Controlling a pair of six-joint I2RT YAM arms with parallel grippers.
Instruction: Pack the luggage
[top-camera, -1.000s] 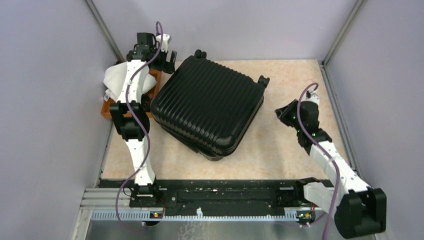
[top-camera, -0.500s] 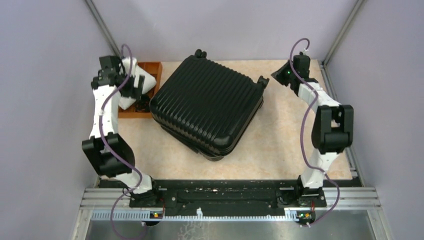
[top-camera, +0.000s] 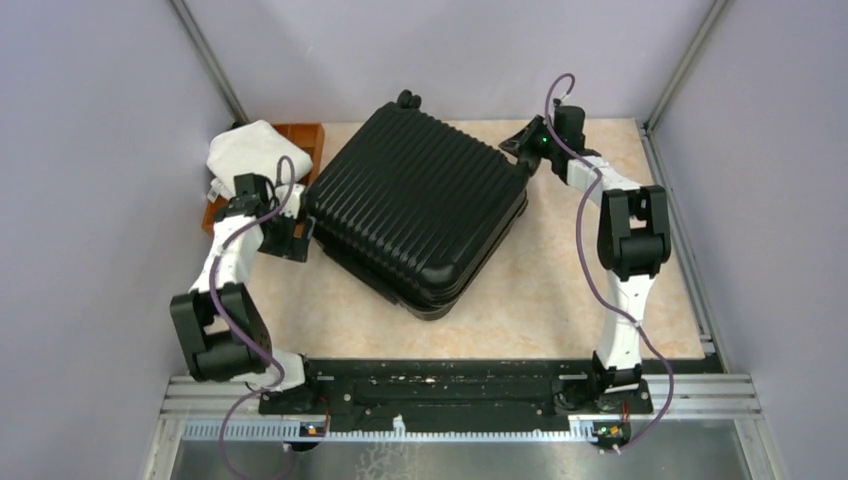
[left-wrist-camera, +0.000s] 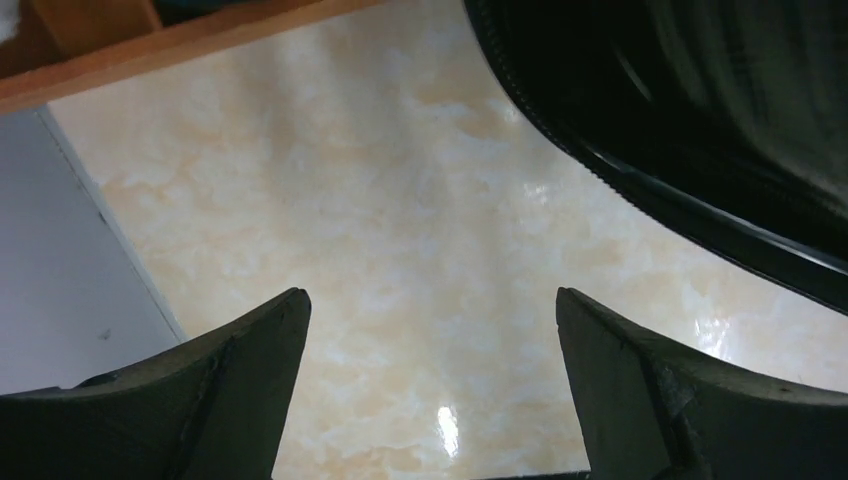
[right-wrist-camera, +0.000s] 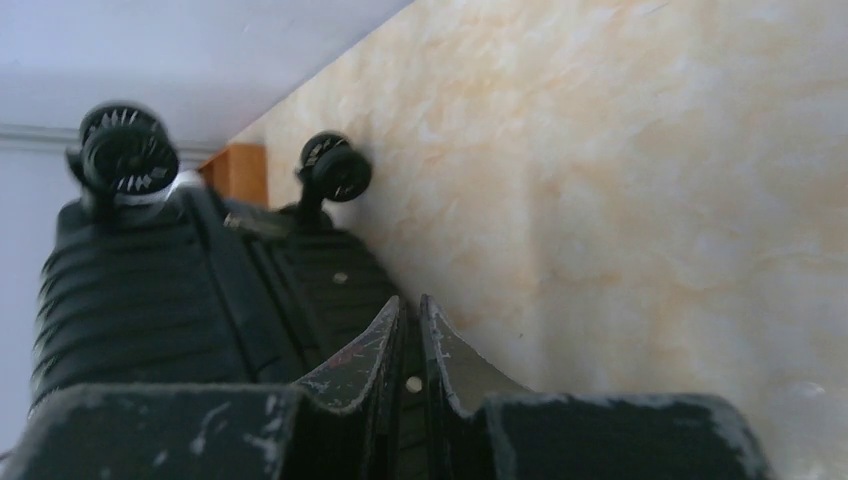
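The luggage (top-camera: 420, 210) is a black ribbed hard-shell suitcase lying flat and closed in the middle of the table. My left gripper (top-camera: 297, 240) is low beside its left corner. In the left wrist view it (left-wrist-camera: 430, 295) is open and empty over bare table, with the suitcase edge (left-wrist-camera: 700, 120) at the upper right. My right gripper (top-camera: 520, 152) is at the suitcase's back right corner. In the right wrist view it (right-wrist-camera: 412, 305) is shut, its tips against the wheel end of the suitcase (right-wrist-camera: 170, 300). Two caster wheels (right-wrist-camera: 125, 150) show there.
A brown wooden tray (top-camera: 308, 135) stands at the back left with a white cloth (top-camera: 250, 150) on it. Its edge shows in the left wrist view (left-wrist-camera: 150, 45). Grey walls close in on three sides. The arm bases' rail (top-camera: 440, 390) runs along the front.
My left gripper has come down from the tray to the suitcase's left corner. My right gripper has moved left to the suitcase's back right corner. The suitcase has shifted slightly.
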